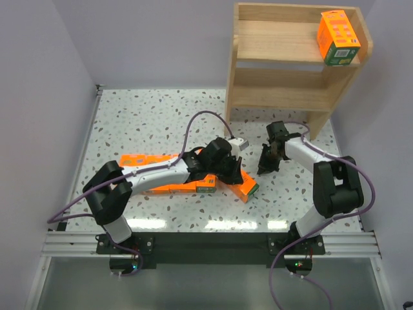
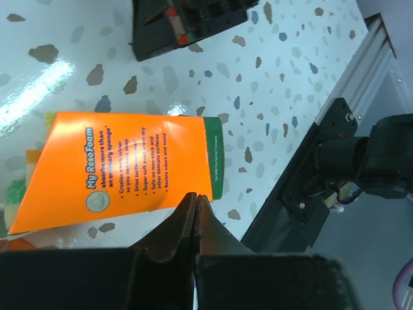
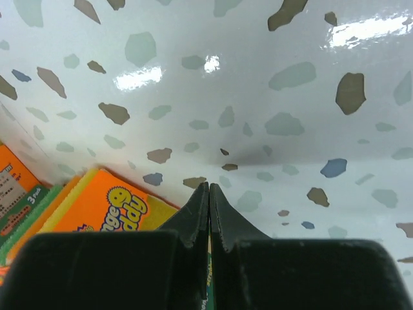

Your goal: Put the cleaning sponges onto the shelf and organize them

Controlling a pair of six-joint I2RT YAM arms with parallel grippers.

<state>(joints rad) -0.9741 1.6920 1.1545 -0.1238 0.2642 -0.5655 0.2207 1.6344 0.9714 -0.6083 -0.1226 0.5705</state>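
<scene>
One orange sponge pack (image 1: pixel 337 37) stands at the right end of the wooden shelf's (image 1: pixel 284 64) top tier. Several more packs lie on the table under my left arm: (image 1: pixel 148 159), (image 1: pixel 169 188), and one with a green end (image 1: pixel 245 188). My left gripper (image 1: pixel 233 173) is shut and empty just above that green-ended pack (image 2: pixel 129 168), its tips (image 2: pixel 196 196) over the pack's near edge; contact cannot be told. My right gripper (image 1: pixel 263 168) hangs shut and empty just right of the pile, its tips (image 3: pixel 208 187) over bare table beside an orange and yellow pack (image 3: pixel 103 206).
The shelf stands at the table's back right. White walls close in the table on the left, back and right. The metal rail (image 1: pixel 206 242) with both arm bases runs along the near edge. My right gripper (image 2: pixel 187 26) shows at the top of the left wrist view.
</scene>
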